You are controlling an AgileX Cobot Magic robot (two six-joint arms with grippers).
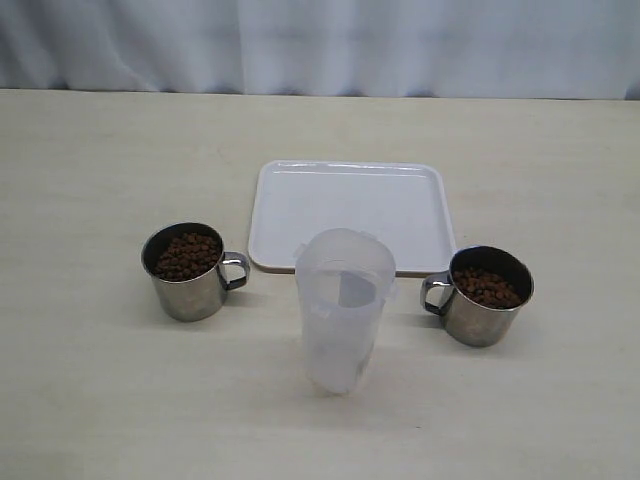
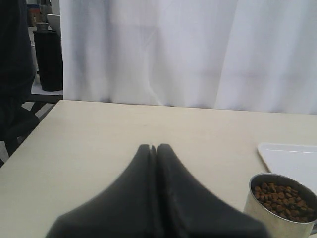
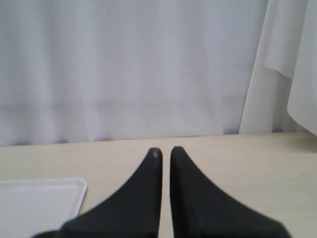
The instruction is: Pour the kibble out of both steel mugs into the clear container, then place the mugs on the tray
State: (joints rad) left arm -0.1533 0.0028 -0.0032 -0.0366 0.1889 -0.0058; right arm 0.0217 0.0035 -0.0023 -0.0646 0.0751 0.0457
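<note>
In the exterior view we count one clear container [image 1: 343, 310], one white tray [image 1: 350, 200] and two steel mugs, all on a pale table [image 1: 100, 400]. The container stands upright, and the tray lies flat just behind it. The left steel mug [image 1: 185, 285] stands near the container on one side and the right steel mug [image 1: 480, 318] on the other, each upright with its handle turned toward the container. Both hold kibble [image 1: 186, 255]. This view shows neither gripper.

The left wrist view adds the left gripper [image 2: 152, 147], its two dark fingers pressed together at the tips and holding nothing. One mug of kibble [image 2: 282, 198] shows beside it, with a corner of the tray beyond the mug. The container is out of this view. A white curtain [image 2: 188, 49] hangs past the table's far edge, with a black bin [image 2: 48, 59] beside it.

The right wrist view shows the right gripper [image 3: 166, 148], its fingers nearly together with only a thin slit between them and nothing in it. Here we see just one tray corner, no mug and no container.
</note>
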